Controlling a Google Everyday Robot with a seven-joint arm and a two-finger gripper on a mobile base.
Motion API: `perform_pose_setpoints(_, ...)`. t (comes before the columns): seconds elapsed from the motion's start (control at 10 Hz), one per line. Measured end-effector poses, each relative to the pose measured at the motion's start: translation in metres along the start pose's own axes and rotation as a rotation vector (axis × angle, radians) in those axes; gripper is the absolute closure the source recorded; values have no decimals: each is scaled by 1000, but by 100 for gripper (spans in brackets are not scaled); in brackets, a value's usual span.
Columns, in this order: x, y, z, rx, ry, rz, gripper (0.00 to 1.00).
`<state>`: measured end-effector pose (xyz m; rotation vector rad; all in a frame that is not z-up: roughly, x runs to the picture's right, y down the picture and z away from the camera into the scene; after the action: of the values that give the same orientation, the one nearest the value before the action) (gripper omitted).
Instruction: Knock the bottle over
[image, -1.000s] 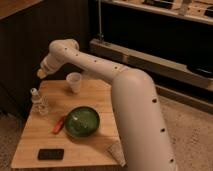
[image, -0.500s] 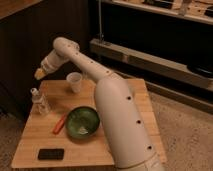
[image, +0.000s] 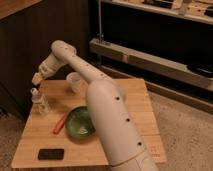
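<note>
1. Lower than a moment ago, the gripper (image: 37, 78) now hangs just above the bottle (image: 40, 102); whether its jaws are apart cannot be told.
2. That bottle stands upright near the table's (image: 135, 100) left edge.
3. A cup (image: 74, 81) sits near the back edge.
4. A green bowl (image: 80, 122) sits mid-table, an orange tool (image: 60, 125) beside it.
5. A black phone (image: 50, 154) lies near the front left corner.

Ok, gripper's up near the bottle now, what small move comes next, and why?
Probably lower the gripper slightly and sweep it sideways into the bottle. The bottle stands upright at the table's left edge, just below the gripper, with the cup off to the right.
</note>
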<state>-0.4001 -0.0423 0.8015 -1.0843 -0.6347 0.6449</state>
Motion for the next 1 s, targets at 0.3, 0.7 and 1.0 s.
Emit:
perform_pose_setpoints(0.3, 1, 23, 31, -91, 53, -40, 100)
perform_pose_setpoints(0.7, 27, 33, 7, -37, 33, -31, 100)
perform_pose_setpoints(1.0, 53, 39, -13, -35, 38, -36, 100)
